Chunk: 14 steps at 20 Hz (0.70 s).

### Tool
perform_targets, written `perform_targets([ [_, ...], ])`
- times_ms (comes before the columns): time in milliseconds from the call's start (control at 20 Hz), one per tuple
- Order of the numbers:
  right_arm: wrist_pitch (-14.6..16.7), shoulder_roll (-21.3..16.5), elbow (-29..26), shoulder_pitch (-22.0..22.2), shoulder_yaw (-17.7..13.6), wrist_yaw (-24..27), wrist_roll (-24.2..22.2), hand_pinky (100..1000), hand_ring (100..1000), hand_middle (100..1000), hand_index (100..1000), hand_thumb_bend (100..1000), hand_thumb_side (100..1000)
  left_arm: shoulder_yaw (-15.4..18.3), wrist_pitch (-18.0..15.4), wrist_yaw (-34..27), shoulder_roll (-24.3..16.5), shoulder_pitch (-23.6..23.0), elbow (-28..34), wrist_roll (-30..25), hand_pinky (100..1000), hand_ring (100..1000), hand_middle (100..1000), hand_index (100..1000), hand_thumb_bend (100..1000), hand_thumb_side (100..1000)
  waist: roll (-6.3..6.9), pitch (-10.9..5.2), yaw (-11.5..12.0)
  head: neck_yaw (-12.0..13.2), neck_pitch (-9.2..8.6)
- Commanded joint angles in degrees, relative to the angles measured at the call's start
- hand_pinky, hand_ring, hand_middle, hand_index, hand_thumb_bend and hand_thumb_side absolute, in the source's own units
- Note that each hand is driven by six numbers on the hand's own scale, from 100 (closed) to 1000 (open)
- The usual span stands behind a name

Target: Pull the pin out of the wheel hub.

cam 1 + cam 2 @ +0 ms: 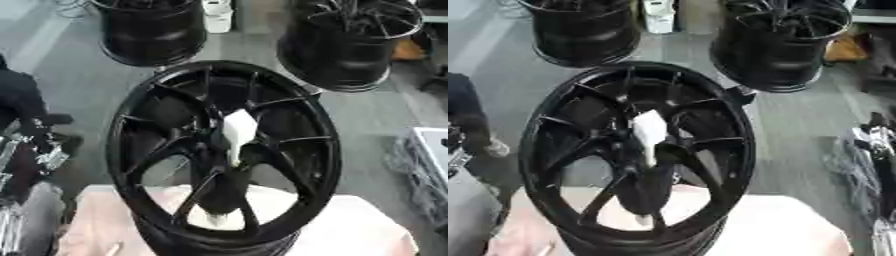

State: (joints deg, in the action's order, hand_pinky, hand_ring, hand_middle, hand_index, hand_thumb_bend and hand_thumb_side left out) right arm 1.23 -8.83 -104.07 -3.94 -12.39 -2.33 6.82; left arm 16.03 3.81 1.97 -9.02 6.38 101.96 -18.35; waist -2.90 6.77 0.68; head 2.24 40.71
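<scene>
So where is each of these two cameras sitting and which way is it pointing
Left eye view: in the robot's head, looking down at the black wheel with the white pin in its hub; the left hand shows dimly at the left edge.
Right eye view: beside it in the head, same downward look; a silvery part of the right arm shows at the right edge.
Shared: wheel, pin, pale table, two more wheels behind on the floor.

even, diffuse light with no hard shadows, flat and a little dim. both views are soft and smeared, worst toward the edges. the black wheel hub [223, 155] loses detail in its dark spokes, while the white pin [238, 131] glares nearly blown out.
</scene>
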Motion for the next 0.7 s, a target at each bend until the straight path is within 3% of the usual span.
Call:
perform_targets([
  [50,0.0,-0.7,-1.4,-0.1,-0.4,-0.2,0.0,722,816,842,963,100,686,-0.1,0.0,-0.4,-0.8,0.5,1.1,0.2,497,559,719,747,731,432,0.23,-0.91,-0.1,0.0,-0.42],
  [450,-0.1,-0.7,-1.4,-0.1,-0.6,-0.2,0.1,722,816,842,963,100,687,-0.5,-0.6,-1.0,-2.8,1.1,1.9,0.2,496,561,723,750,732,429,0.47,-0.9,-0.4,0.0,-0.64],
  [700,-0.1,-0.9,-1.3,-0.1,-0.6,-0.3,0.1,722,816,842,964,100,688,-3.0,-4.4,-3.5,-13.0,3.9,3.2,0.0,494,563,726,756,731,427,0.86,-0.94,-0.9,-0.1,-0.89],
])
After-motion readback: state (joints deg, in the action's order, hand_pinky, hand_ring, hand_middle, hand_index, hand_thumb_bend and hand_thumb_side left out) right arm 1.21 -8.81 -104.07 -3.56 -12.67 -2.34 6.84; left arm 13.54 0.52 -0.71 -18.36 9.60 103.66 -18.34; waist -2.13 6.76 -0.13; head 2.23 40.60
